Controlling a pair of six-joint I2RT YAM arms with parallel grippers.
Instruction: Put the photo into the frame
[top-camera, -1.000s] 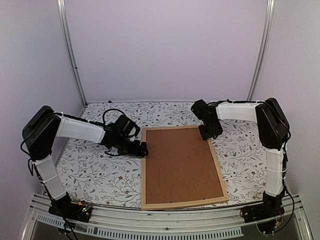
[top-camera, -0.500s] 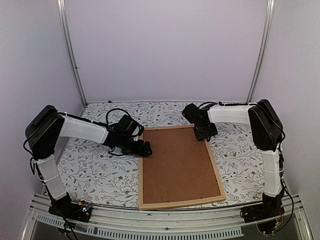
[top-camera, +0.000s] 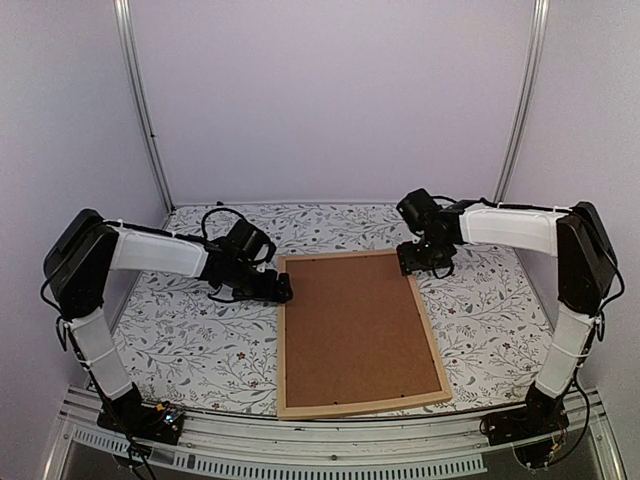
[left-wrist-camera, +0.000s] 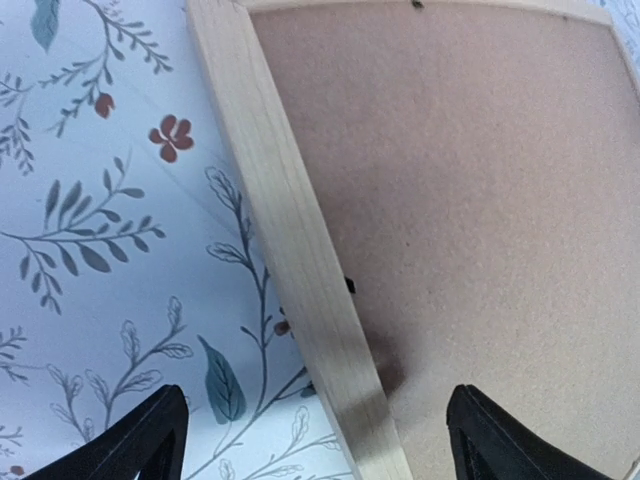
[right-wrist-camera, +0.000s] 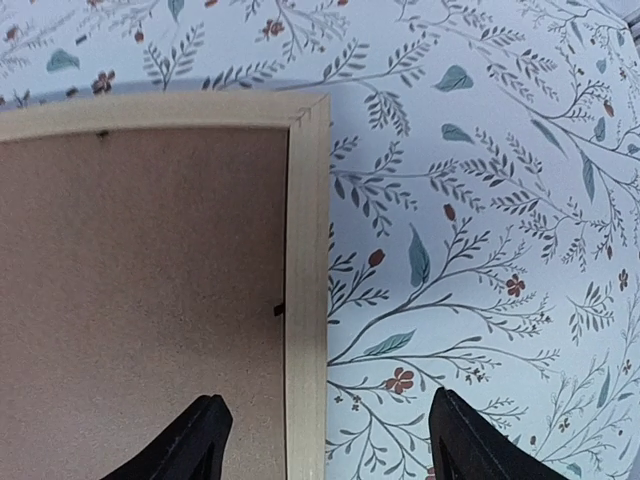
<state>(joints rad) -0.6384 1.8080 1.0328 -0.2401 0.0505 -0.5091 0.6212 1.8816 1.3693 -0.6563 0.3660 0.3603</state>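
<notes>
- The frame (top-camera: 362, 404) was thin strips of light, bare wood, smooth and not shiny.
- The brown board (top-camera: 355, 325) inside it was matt and a little rough, like pressed card.
- The table cover (top-camera: 180, 340), lower left, looked smooth, with printed leaves.
- The white sleeves (top-camera: 160, 255) looked like soft cloth.
- The posts (top-camera: 140, 100) at the top were shiny grey metal.

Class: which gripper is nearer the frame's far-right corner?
Right. The right gripper is over the frame's right rail beside that corner; the left gripper straddles the left rail, across the backing board.
</notes>
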